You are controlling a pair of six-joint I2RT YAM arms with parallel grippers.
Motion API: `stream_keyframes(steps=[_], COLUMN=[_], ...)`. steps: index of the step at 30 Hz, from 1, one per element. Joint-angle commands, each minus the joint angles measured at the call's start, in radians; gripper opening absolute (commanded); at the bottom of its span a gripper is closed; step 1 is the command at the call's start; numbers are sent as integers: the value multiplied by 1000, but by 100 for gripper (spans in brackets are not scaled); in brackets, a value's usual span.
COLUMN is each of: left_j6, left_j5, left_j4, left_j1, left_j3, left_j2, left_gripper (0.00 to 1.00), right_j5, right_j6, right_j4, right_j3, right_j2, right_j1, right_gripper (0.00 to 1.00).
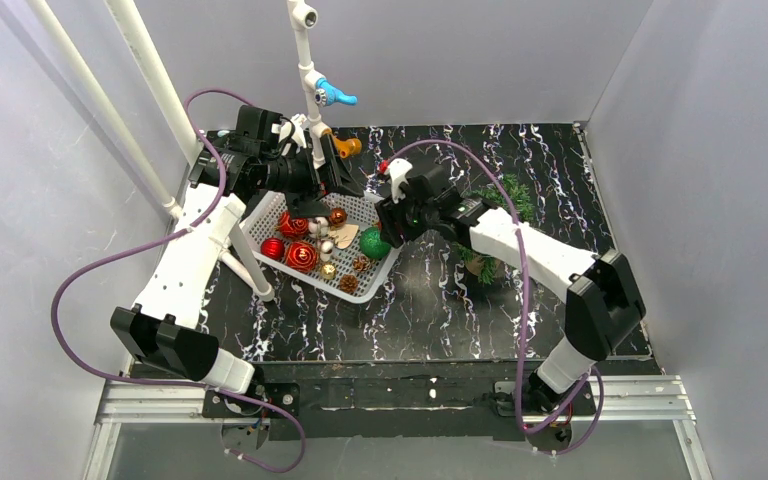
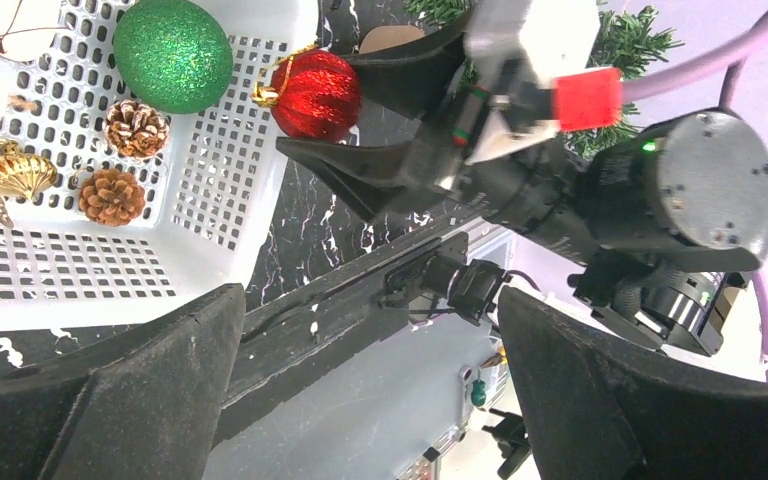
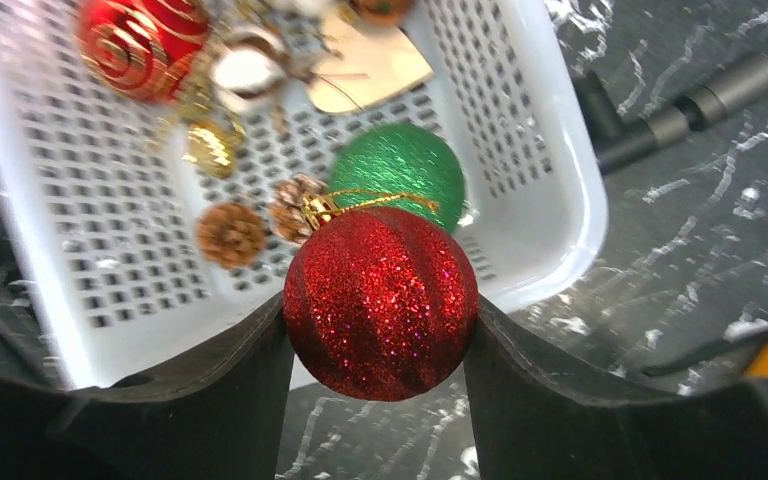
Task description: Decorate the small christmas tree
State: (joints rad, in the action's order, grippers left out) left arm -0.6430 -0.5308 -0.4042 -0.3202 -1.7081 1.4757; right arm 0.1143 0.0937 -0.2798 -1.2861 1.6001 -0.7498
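The small christmas tree (image 1: 516,203) stands right of white basket (image 3: 565,170), half under right arm. Over basket rim, right gripper (image 3: 378,335) clamps red glitter ball (image 3: 380,290); left gripper (image 2: 370,400) gapes empty. Best: swing right, hook gold loop (image 3: 380,197) over outer branch tip.

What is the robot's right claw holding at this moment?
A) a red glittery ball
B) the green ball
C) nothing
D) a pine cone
A: the right gripper has its two fingers pressed against the sides of a red glittery ball, while the green ball lies in the white basket.
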Motion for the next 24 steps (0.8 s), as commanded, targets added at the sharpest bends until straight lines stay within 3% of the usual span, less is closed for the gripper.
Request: stream_keyframes(steps=[1,5,14,19,21,24], left_j6=[26,24,9,11,6,-25], left_j5=[-9,3,171,151,150,106], left_j4=[-57,-63,-113,-124,-121,-94], left_j1=[5,5,9,13,12,12], left_j3=[-2,-1,29,38,50,73], left_j2=[-28,-17,-22,-17,-16,-11], left_gripper=[98,98,98,98,98,98], right_j5=[-241,-361,-229,-243,-173,-12], right_j6=[-210,-258,-232,-246,-262,-303], right_j4=[-133,-201,-35,-146,-116,64], right_j3=[-96,-157,-17,-81,-79,25], right_j2=[55,96,12,21,-25,-132], right_j1=[-55,-80,-80,-82,-83,-82], right_gripper=[17,17,18,21,22,23])
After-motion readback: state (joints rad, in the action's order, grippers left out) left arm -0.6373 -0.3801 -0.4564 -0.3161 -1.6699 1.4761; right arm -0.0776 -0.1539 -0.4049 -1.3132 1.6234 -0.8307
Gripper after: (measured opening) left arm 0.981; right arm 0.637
